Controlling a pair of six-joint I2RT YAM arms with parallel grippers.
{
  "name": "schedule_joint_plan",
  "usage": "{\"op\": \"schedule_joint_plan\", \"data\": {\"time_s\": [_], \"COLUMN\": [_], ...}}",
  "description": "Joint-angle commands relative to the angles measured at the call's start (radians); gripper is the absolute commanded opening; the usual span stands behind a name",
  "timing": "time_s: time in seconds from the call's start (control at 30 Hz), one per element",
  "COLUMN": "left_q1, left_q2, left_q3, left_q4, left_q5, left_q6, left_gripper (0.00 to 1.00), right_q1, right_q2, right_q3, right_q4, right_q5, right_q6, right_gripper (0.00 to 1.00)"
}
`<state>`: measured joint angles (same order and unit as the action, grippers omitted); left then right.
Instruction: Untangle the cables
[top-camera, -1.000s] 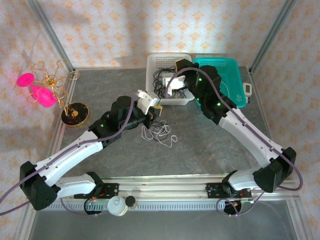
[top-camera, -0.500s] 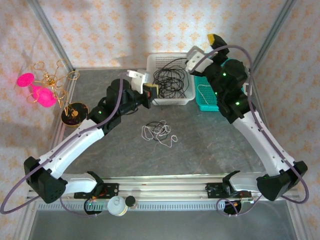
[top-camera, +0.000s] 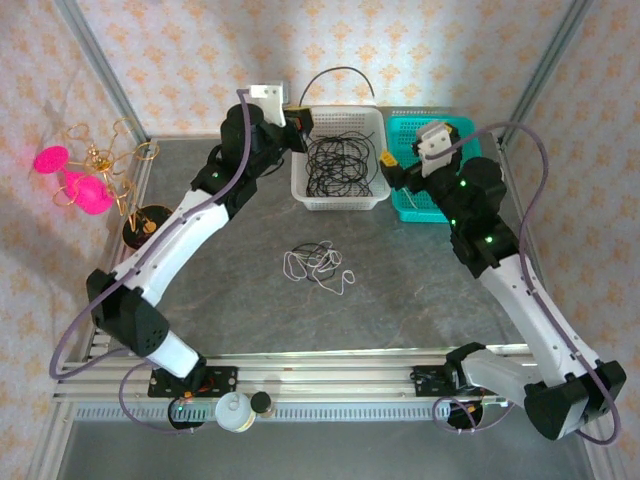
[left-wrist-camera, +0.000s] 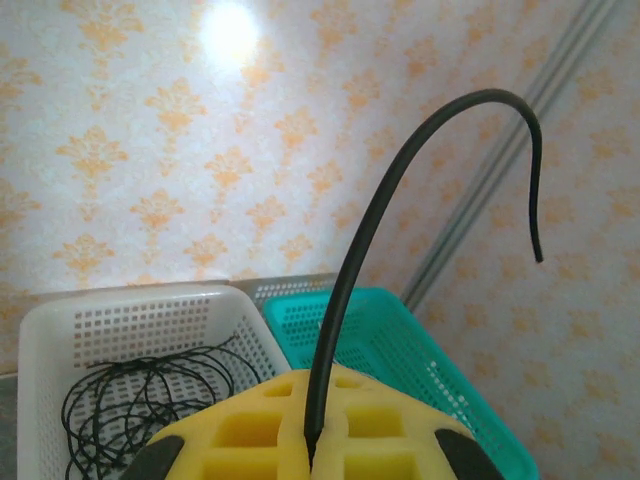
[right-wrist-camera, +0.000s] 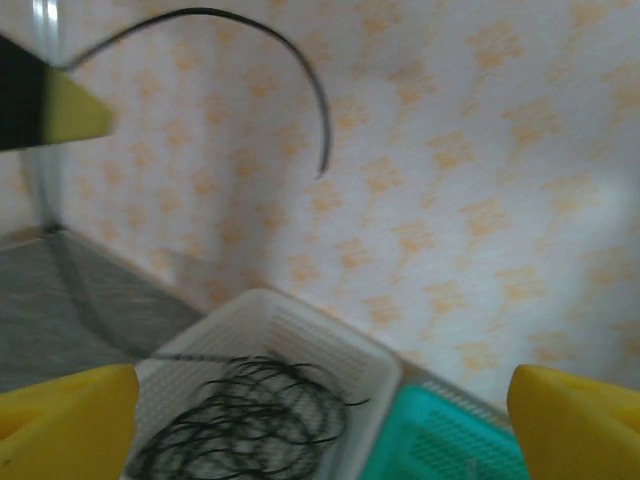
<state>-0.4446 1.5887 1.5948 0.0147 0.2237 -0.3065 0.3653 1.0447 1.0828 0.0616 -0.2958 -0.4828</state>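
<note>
Left fingers (left-wrist-camera: 250, 430) pinch one stiff, springy black cable (left-wrist-camera: 400, 170) high above the white basket (top-camera: 340, 204) of black cables (top-camera: 340, 165). Right fingers (right-wrist-camera: 60, 410) gape wide, empty. White cables (top-camera: 318, 262) lie on the tabletop (top-camera: 420, 290) (probably light and snaggy, best gripped near a free end).

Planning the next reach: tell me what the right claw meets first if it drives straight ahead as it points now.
Probably the patterned wall; the white basket and the black cables inside are both below the open right claw's path. Depth is unclear: if aimed lower, it reaches the white basket.
</note>
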Motion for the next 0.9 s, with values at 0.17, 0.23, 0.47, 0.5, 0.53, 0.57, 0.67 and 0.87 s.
{"op": "schedule_joint_plan", "data": {"time_s": [0.17, 0.23, 0.47, 0.5, 0.53, 0.57, 0.67, 0.87], "left_q1": [0.024, 0.030, 0.047, 0.050, 0.054, 0.058, 0.071, 0.077], "left_q2": [0.205, 0.269, 0.478, 0.504, 0.529, 0.552, 0.636, 0.758], "left_q3": [0.189, 0.235, 0.332, 0.335, 0.336, 0.335, 0.351, 0.403], "left_q4": [0.048, 0.043, 0.045, 0.056, 0.071, 0.084, 0.116, 0.035], "left_q5": [-0.005, -0.011, 0.055, 0.070, 0.083, 0.097, 0.140, 0.095], "left_q6": [-0.038, -0.049, -0.124, -0.142, -0.161, -0.176, -0.203, -0.178], "left_gripper": [0.00, 0.00, 0.00, 0.00, 0.00, 0.00, 0.00, 0.29], "right_q1": [-0.004, -0.003, -0.001, 0.000, 0.003, 0.004, 0.009, 0.036], "right_q2": [-0.086, -0.096, -0.139, -0.151, -0.161, -0.168, -0.174, -0.079], "right_q3": [-0.175, -0.216, -0.409, -0.439, -0.466, -0.487, -0.545, -0.560], "right_q4": [0.125, 0.111, 0.028, 0.026, 0.023, 0.021, 0.029, -0.005], "right_q5": [-0.034, -0.032, -0.116, -0.126, -0.135, -0.137, -0.126, -0.092], "right_q6": [0.450, 0.577, 0.710, 0.720, 0.727, 0.732, 0.752, 0.775], "right_gripper": [0.91, 0.89, 0.80, 0.79, 0.79, 0.79, 0.78, 0.76]}}
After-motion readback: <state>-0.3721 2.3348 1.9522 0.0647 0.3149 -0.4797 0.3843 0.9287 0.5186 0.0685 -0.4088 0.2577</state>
